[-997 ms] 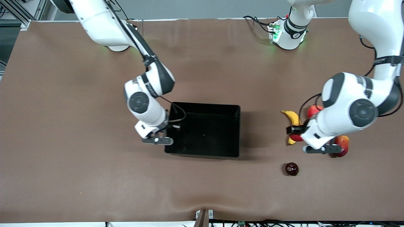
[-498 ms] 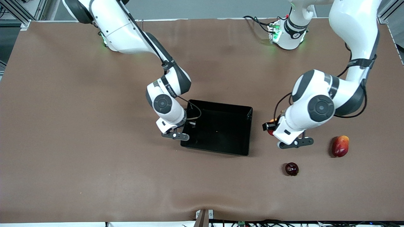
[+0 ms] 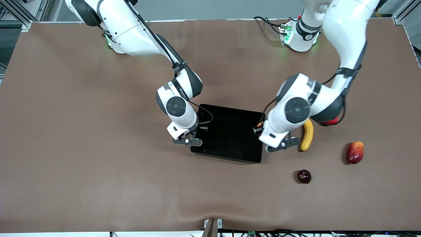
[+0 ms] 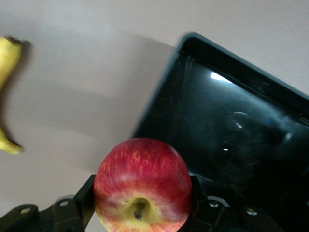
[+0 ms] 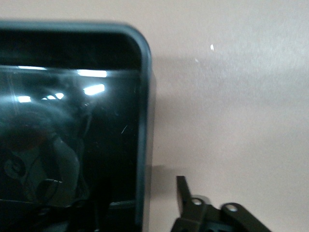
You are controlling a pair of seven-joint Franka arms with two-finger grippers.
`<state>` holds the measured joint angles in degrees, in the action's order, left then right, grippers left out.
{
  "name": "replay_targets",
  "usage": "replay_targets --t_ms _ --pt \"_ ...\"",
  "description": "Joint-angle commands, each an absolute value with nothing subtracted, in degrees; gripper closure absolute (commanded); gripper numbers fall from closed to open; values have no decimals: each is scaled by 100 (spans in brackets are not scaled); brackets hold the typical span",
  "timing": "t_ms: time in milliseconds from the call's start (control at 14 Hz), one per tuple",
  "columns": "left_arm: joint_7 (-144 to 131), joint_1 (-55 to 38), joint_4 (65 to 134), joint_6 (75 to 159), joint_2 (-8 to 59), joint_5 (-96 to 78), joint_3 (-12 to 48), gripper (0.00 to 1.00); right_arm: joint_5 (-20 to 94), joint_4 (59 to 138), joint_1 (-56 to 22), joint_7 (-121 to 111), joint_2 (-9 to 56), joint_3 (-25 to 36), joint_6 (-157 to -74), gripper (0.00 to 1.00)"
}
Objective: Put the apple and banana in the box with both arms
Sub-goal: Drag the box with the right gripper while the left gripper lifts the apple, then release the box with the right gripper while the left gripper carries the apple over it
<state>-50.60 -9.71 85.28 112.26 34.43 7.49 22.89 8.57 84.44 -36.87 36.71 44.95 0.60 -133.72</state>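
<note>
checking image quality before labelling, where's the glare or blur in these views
Left wrist view: apple sharp in the left hand, box rim smeared, bright glints on its glossy floor. Right wrist view: soft throughout, streaky reflections in the box. Front view: even light, soft arm shadows on the table.

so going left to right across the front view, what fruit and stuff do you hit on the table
box → pomegranate → banana → mango
</note>
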Motion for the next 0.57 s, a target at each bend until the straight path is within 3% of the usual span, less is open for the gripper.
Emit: replay_targets --t_ms 0,498 --pt "-5588 -1291 8156 11424 3796 721 2259 94 782 8385 -3621 3630 4124 79 -13141 0" --pt "-5713 -1494 8165 11628 4148 1062 2224 93 791 8612 -2929 2798 3025 79 -12157 0"
